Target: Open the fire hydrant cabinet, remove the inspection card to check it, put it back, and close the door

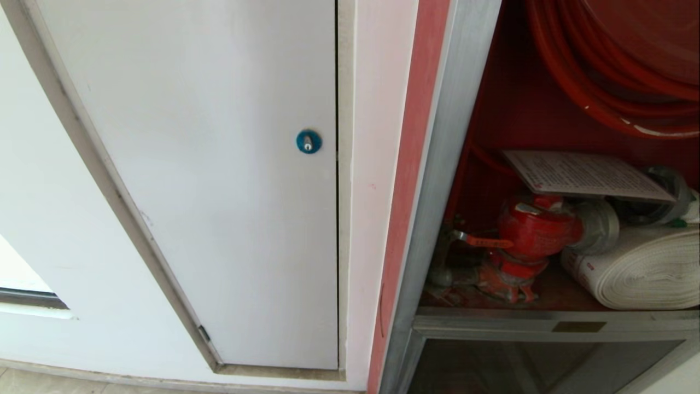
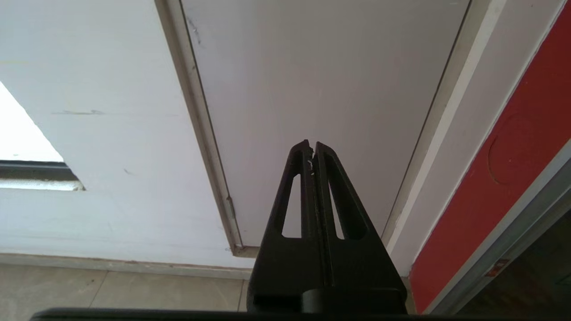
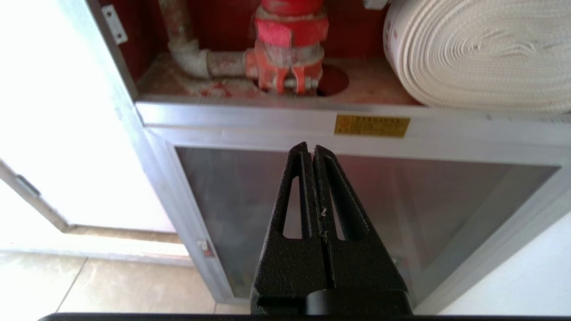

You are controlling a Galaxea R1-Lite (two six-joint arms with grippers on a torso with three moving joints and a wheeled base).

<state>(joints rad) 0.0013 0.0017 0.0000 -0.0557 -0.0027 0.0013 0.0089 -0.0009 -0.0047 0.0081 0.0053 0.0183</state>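
The fire hydrant cabinet (image 1: 437,219) stands open at the right of the head view, showing its red inside. Within it are a red hose reel (image 1: 601,71), a red valve (image 1: 533,230) and a rolled white hose (image 1: 645,268). The inspection card (image 1: 585,175), a white printed sheet, lies flat on top of the valve. The door is out of view. My left gripper (image 2: 311,145) is shut and empty, pointing at the white panel. My right gripper (image 3: 311,146) is shut and empty, in front of the cabinet's lower glass panel (image 3: 223,200), below the valve (image 3: 290,40) and the hose (image 3: 477,53).
A white panel (image 1: 208,164) with a blue round lock (image 1: 309,142) fills the wall left of the cabinet. A red strip (image 1: 410,191) runs between them. A yellow plate (image 3: 371,125) sits on the cabinet's cross rail. Tiled floor (image 2: 134,290) lies below.
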